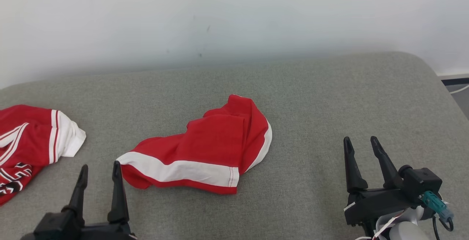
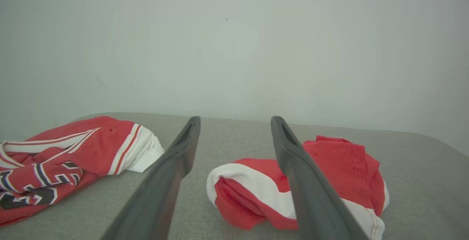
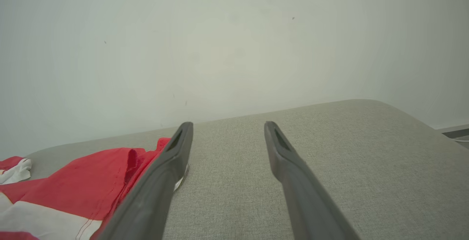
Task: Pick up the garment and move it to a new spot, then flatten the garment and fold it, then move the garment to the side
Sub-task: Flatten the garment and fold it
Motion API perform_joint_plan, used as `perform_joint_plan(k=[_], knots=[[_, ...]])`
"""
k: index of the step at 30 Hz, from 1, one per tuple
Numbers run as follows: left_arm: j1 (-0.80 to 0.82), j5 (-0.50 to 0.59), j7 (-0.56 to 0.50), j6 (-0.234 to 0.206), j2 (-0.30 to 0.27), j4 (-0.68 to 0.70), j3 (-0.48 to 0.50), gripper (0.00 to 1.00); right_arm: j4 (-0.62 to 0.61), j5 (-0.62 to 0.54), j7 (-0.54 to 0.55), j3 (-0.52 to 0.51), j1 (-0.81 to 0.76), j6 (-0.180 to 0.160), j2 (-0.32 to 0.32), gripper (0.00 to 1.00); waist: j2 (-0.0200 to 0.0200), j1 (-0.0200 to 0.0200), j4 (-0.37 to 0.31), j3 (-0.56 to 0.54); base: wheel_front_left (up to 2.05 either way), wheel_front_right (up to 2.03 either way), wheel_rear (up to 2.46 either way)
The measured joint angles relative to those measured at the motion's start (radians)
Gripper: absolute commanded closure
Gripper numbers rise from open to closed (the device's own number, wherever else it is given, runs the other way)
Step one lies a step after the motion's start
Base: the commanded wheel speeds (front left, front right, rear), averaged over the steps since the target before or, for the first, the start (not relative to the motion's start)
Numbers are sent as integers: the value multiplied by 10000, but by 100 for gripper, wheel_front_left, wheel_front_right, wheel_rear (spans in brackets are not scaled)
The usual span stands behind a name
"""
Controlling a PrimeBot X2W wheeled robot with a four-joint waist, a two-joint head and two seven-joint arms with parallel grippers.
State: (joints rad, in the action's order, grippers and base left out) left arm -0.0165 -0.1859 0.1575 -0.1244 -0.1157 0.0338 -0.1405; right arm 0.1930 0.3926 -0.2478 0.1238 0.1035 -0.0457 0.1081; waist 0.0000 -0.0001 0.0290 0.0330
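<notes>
**Item 1. Garment** (image 1: 205, 148): red cloth with a broad white band along its near edge and a narrower white edge down its right side. It lies crumpled and partly doubled over on the grey upholstered surface (image 1: 329, 97), about midway across it. A stitched hem shows at the right end of the band. The garment is loose, in neither gripper.

**Item 2. Left gripper** (image 1: 100, 166): on the near side of the garment, to its left. The fingers are spread with nothing between them. In the head view, the tip of its right finger stands just beside the garment's white-banded left corner; whether it touches cannot be told. In the left wrist view, that finger crosses in front of the garment's middle.

**Item 3. Right gripper** (image 1: 360, 139): well to the right of the garment, on the near side. The fingers are parted and hold nothing, with grey cloth showing between them. A teal plug (image 1: 434, 199) sits on its body.

**Item 4. Second garment** (image 1: 33, 141): left of the garment and apart from it, with a strip of grey surface between. It is red with a white cuff and thin red and white stripes. Black and white block lettering (image 2: 36, 181) shows at its near end, too folded to read.

**Item 5. Wall** (image 1: 234, 20): white, behind the garment and beyond the surface's far edge, with a few small dark marks.

**Item 6. Dark strip** (image 1: 454, 81) and pale cable (image 1: 461, 89): far right of the garment, past the surface's rounded corner.
</notes>
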Motion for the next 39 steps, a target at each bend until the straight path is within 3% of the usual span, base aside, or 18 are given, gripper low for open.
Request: perform_joint_plan(k=[18, 39], knots=[[-407, -347, 447, 470, -38, -1041, -222, 0, 82, 4, -2, -144, -213, 15, -17, 0, 0, 2, 463, -162, 0, 0, 0], [-292, -460, 545, 865, -46, -1607, -311, 0, 96, 2, -2, -48, -184, 15, -33, 0, 1, 1, 379, 77, 0, 0, 0]])
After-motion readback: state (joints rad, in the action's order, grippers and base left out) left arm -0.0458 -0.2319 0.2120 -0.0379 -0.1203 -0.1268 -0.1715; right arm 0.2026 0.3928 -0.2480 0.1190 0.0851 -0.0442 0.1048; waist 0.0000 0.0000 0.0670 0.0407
